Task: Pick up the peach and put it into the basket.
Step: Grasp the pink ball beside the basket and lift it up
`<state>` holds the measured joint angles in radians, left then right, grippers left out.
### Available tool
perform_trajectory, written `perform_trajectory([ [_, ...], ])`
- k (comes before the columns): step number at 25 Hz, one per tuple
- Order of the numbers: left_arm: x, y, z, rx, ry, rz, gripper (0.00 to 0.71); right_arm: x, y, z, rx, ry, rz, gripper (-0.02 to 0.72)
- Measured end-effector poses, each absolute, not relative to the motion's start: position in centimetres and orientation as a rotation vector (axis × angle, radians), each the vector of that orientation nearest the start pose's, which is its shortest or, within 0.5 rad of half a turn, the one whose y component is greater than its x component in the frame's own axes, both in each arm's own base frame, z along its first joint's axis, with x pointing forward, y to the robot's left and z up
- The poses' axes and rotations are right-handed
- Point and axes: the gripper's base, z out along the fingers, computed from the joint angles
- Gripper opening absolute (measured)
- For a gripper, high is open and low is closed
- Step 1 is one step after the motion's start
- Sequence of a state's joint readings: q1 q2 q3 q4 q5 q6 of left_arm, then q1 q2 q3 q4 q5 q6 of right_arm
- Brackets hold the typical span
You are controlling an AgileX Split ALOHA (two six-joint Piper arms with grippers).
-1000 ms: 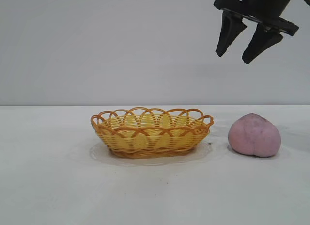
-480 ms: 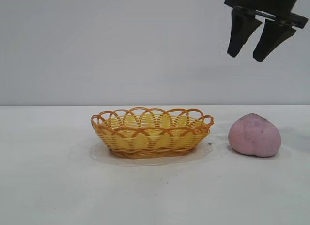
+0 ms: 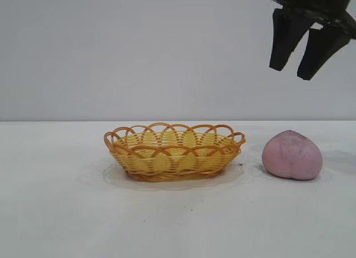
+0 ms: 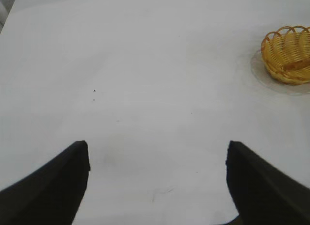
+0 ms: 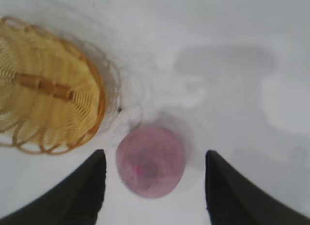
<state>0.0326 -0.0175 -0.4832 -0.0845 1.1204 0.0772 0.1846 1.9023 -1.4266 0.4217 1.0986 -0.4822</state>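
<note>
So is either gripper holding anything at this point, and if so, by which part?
Nothing is held. The right gripper hangs open above the dull pink rounded peach, which sits on the table; the left gripper is open over bare tabletop.

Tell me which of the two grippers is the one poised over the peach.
The right gripper: it hangs open in the air above the peach, which shows between its fingers in its wrist view. The left gripper, also open, faces only bare table, the basket off to one side.
</note>
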Motion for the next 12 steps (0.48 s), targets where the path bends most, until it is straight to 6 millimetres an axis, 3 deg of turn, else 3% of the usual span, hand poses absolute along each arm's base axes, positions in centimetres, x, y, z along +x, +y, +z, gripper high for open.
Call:
perform_trajectory([
  [12,-0.8,-0.7,26.8,0.054,2.1,-0.036,0.54,37.4,10.5,16.2,-0.706,3.031,0.622,0.42],
])
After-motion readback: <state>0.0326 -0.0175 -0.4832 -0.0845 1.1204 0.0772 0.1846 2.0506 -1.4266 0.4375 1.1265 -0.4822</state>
